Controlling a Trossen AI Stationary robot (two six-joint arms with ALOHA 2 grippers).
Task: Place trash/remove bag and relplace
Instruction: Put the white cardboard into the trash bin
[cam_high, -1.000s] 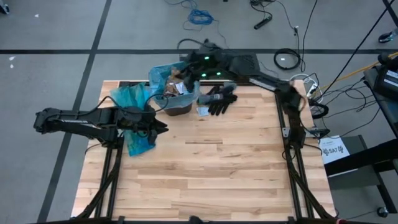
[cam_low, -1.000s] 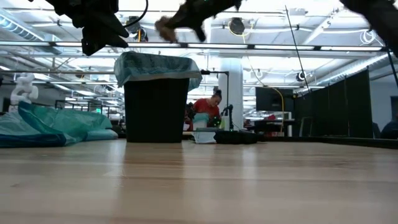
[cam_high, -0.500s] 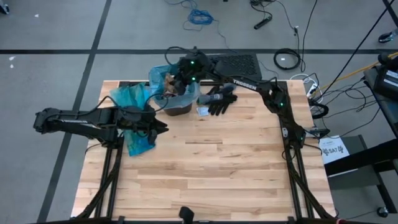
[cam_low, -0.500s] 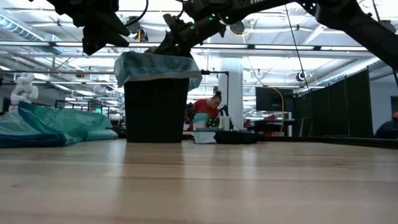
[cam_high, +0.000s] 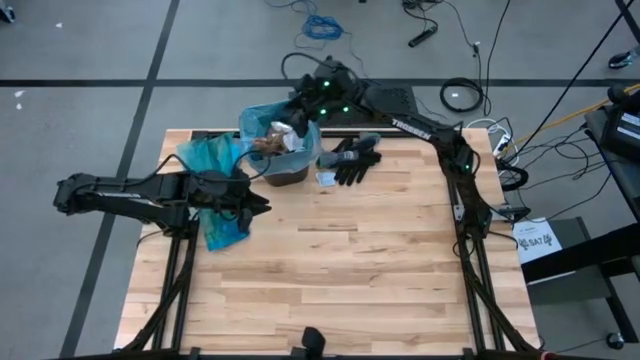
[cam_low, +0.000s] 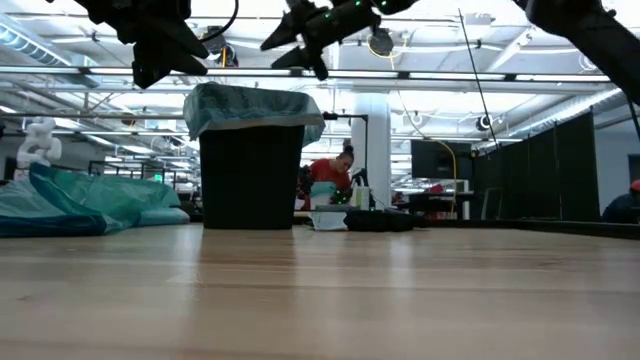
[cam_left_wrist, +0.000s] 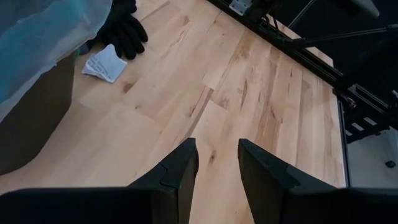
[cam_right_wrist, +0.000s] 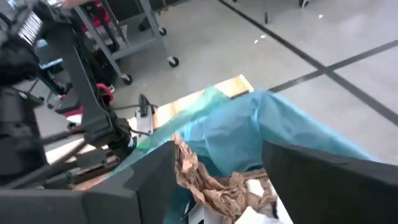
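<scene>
Crumpled brown paper trash (cam_right_wrist: 208, 180) lies in the blue-lined bin just below the right gripper's (cam_right_wrist: 217, 165) released fingers, above the wooden bench (cam_high: 340, 260).

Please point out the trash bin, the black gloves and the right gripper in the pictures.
trash bin (cam_low: 250, 180): low view, on its dark front wall.
black gloves (cam_high: 355, 160): high view, on the middle of the pair.
right gripper (cam_low: 290, 40): low view, between its open fingertips.
</scene>
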